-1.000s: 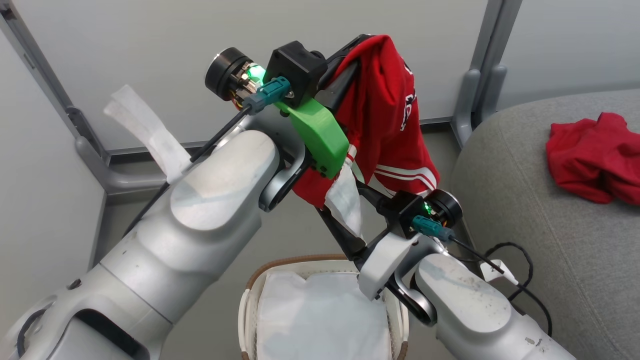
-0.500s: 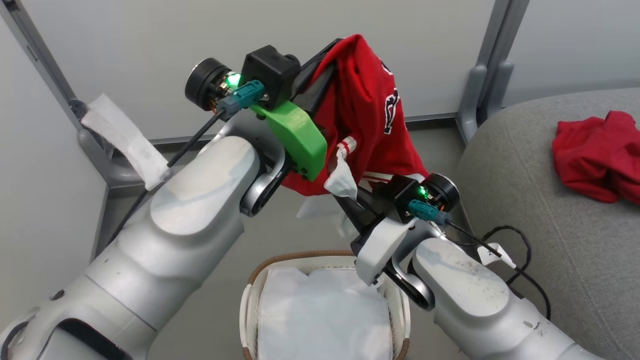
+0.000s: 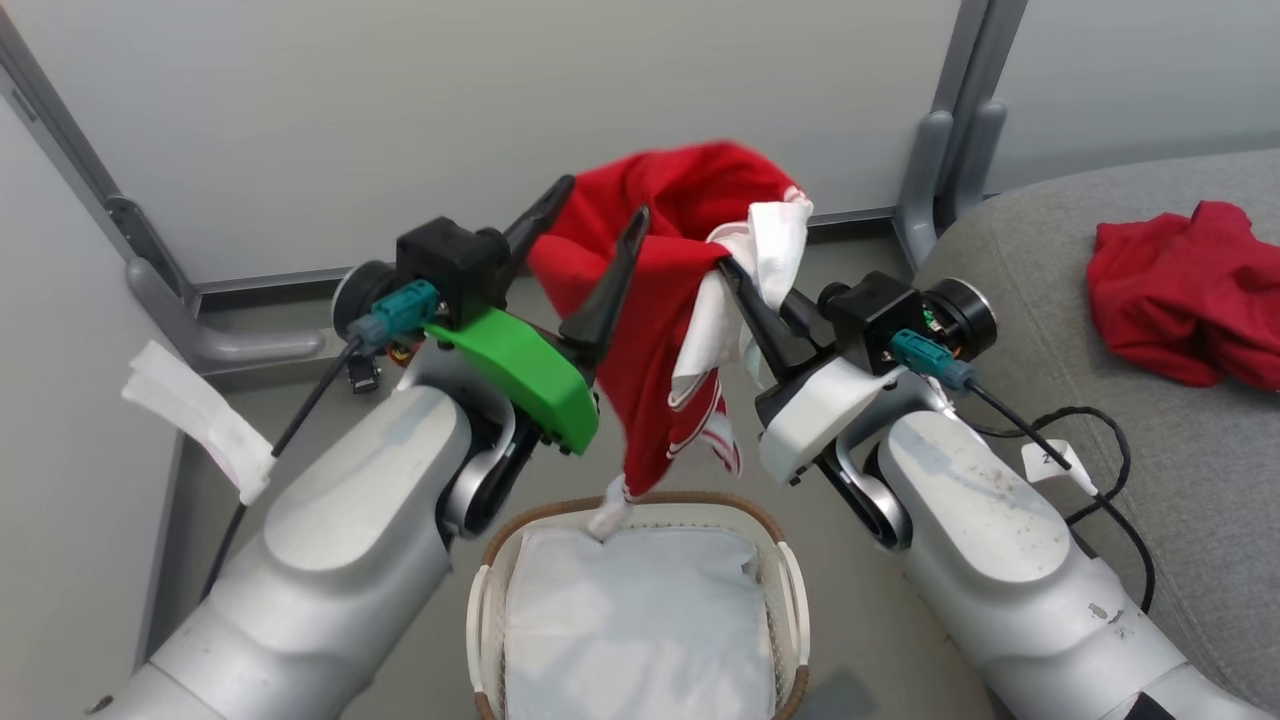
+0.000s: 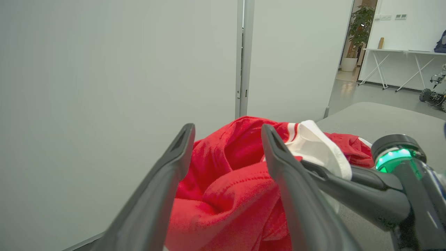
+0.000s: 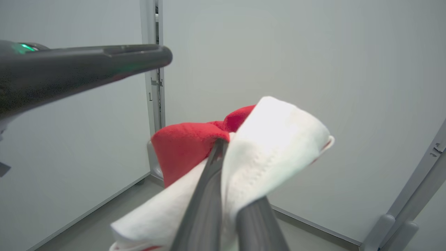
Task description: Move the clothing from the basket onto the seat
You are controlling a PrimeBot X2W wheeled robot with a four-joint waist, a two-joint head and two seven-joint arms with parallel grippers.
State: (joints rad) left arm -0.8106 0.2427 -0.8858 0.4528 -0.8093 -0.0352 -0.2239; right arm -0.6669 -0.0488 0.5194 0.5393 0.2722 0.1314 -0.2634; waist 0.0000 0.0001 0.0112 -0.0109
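Observation:
A red garment with white panels and striped trim (image 3: 665, 300) hangs over the basket (image 3: 770, 525), its lowest tip touching the white liner (image 3: 630, 620). My right gripper (image 3: 728, 264) is shut on its white and red upper fold (image 5: 275, 139). My left gripper (image 3: 595, 210) stands open, the red fabric (image 4: 223, 188) bunched loosely between and behind its fingers. A second red garment (image 3: 1180, 300) lies crumpled on the grey seat (image 3: 1000, 330) at the right. The right gripper's fingers (image 4: 348, 181) cross just beside my left one.
Pale partition walls with grey posts (image 3: 950, 130) close off the back and left. A black cable with a white tag (image 3: 1060, 460) trails along the seat's edge. White tape (image 3: 195, 420) hangs from the left arm's cable. Grey floor surrounds the basket.
The left gripper has opened, letting go of the garment's top, and dropped lower. The right gripper has shut on the fabric, so the garment now hangs from it.

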